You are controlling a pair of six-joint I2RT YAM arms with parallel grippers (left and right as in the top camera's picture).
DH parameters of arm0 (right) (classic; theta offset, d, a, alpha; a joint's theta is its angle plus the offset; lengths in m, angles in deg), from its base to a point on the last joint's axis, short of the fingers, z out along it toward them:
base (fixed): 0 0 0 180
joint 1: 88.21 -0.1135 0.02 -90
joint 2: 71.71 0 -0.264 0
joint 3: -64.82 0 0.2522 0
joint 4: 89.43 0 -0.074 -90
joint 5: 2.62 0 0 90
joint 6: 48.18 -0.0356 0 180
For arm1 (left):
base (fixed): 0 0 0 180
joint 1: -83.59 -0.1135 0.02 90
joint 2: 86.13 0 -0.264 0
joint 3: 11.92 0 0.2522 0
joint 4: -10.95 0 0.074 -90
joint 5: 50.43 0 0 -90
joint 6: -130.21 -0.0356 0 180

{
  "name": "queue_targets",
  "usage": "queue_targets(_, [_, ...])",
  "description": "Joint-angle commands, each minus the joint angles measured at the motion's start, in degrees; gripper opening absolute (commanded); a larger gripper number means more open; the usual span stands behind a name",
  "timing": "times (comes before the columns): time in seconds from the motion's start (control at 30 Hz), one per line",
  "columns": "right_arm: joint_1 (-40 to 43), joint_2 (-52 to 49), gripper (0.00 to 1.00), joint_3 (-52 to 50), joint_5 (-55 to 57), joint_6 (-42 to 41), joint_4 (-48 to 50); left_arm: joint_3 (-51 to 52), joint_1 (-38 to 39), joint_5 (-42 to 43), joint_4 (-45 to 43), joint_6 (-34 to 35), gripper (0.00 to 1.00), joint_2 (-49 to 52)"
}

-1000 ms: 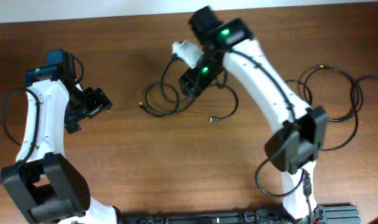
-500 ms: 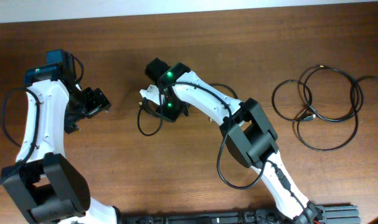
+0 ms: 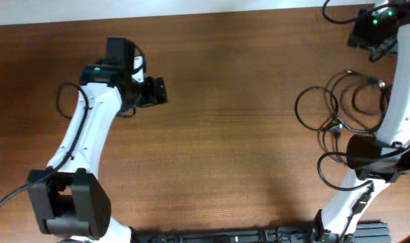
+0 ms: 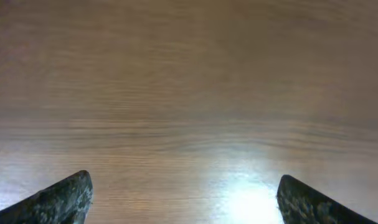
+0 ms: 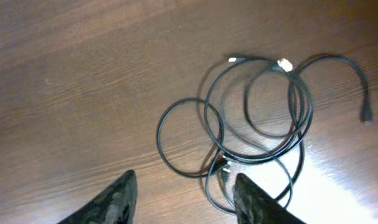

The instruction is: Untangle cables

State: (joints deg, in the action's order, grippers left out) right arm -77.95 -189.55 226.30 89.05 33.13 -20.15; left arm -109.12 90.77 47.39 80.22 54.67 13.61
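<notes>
The cables point(image 3: 335, 126) lie as several thin black loose loops on the wooden table at the right side, partly behind my right arm. In the right wrist view the cables point(image 5: 221, 163) show as overlapping rings with small plugs at the ends, just ahead of the fingers. My right gripper point(image 3: 373, 44) is at the table's back right corner, above the loops; its fingers point(image 5: 185, 199) are open and hold nothing. My left gripper point(image 3: 159, 91) is over bare table at the left of centre, far from the cables. Its fingers point(image 4: 185, 202) are open and empty.
The table's back edge point(image 3: 211, 12) runs along the top of the overhead view. My right arm's base and a black rail point(image 3: 353, 233) sit at the front right. A thick black arm wire point(image 3: 329, 10) loops at the back right.
My right arm has swung from the table's centre to the back right corner. The small bundle at the centre no longer shows. My left arm has moved right and toward the back.
</notes>
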Motion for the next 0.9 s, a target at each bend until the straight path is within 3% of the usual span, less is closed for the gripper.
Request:
queue_targets(0.0, [0.2,0.2,0.51,-0.5,-7.2,2.5,-0.4,-5.0,1.2,0.8,0.4,-7.4,0.99,-6.5])
queue_targets(0.07, [0.2,1.8,0.51,-0.6,-7.3,2.4,-0.4,-5.7,1.2,-0.6,1.0,-13.6,0.99,-11.7])
queue_targets(0.13, [0.2,8.5,0.51,-7.3,-7.4,2.6,-0.4,-5.7,1.2,-4.2,8.9,-13.6,0.99,-15.0])
queue_targets(0.17, [0.2,14.0,0.51,-14.6,-7.2,4.0,-0.3,-5.7,1.2,-4.7,14.9,-12.3,0.99,-15.2])
queue_targets(0.23, [0.2,21.2,0.48,-24.9,-6.6,5.5,1.0,-5.6,1.2,-13.4,23.7,-2.1,0.99,-15.4])
queue_targets(0.3, [0.1,32.9,0.49,-40.6,-6.1,5.5,10.0,-3.7,1.2,-14.3,26.9,-1.0,0.99,-18.4])
queue_targets(0.37, [0.1,43.9,0.51,-55.1,-6.1,5.5,19.9,3.1,1.2,-14.1,21.5,-1.0,0.99,-26.6])
queue_targets(0.5, [0.1,63.7,0.55,-79.6,-6.2,5.5,36.2,24.3,1.2,-14.1,1.3,-1.0,0.99,-48.9])
queue_targets(0.57, [0.2,72.3,0.69,-88.6,-6.2,5.4,41.9,34.6,1.2,-14.1,-6.9,0.8,0.99,-59.5])
queue_targets(0.6, [0.2,75.6,0.90,-91.0,-6.9,5.2,43.6,38.3,1.2,-14.1,-8.7,3.3,0.99,-63.9])
queue_targets(0.63, [0.2,79.0,0.98,-92.9,-6.9,5.2,43.4,41.2,1.2,-14.1,-9.9,4.4,0.99,-67.1])
queue_targets(0.87, [0.2,76.9,0.99,-93.1,-6.9,5.2,41.2,42.3,1.2,-14.1,-6.4,4.4,0.99,-68.4])
